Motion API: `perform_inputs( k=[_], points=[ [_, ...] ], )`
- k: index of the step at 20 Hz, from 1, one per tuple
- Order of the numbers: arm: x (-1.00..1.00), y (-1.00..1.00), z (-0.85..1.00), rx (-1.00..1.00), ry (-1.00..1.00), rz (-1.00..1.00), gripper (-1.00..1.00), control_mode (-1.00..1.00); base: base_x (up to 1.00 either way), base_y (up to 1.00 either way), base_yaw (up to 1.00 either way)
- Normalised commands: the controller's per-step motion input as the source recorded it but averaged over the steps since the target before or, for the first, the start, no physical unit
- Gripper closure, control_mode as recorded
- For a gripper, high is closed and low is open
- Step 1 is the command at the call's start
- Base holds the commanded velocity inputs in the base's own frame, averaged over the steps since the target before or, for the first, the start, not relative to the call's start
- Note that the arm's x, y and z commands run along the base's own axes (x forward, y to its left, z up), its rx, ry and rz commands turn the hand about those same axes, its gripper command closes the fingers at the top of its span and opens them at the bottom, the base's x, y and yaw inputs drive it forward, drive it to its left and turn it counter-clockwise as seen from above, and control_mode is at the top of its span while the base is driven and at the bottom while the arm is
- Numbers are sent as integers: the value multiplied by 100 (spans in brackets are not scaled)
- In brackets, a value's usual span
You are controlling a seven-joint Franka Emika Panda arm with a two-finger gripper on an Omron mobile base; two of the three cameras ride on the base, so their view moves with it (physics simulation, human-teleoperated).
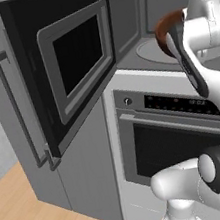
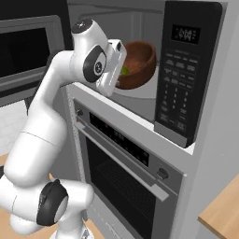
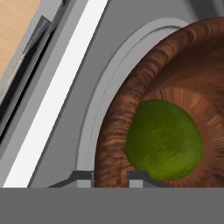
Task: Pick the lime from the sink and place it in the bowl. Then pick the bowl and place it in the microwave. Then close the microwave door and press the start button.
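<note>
Tool [image 3: 110, 175] clamped on near rim of bowl [image 3: 175, 65], one tip inside, one outside. Bowl round, deep, reddish-brown wood with ribbed grain, tilted, over pale round turntable [image 3: 103, 87] inside microwave [image 2: 186, 70]. Lime [image 3: 164, 140] dimpled, green, in bowl. Arm reaches up into grey cavity. Door [image 1: 68, 63] swung open.
</note>
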Motion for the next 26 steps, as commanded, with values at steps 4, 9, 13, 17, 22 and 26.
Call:
perform_inputs(
  k=[4,9,13,17,22,26],
  points=[
    [21,0,-35,0,0,2,100,-100,0,0,0],
    [26,0,-39,0,0,3,100,-100,0,0,0],
    [43,1,-38,0,0,1,-100,-100,0,0,0],
    [4,0,0,0,-18,0,-100,-100,0,0,0],
    [9,11,0,0,-46,0,-100,-100,0,0,0],
    [-43,35,19,0,-26,0,-100,-100,0,0,0]
  ],
)
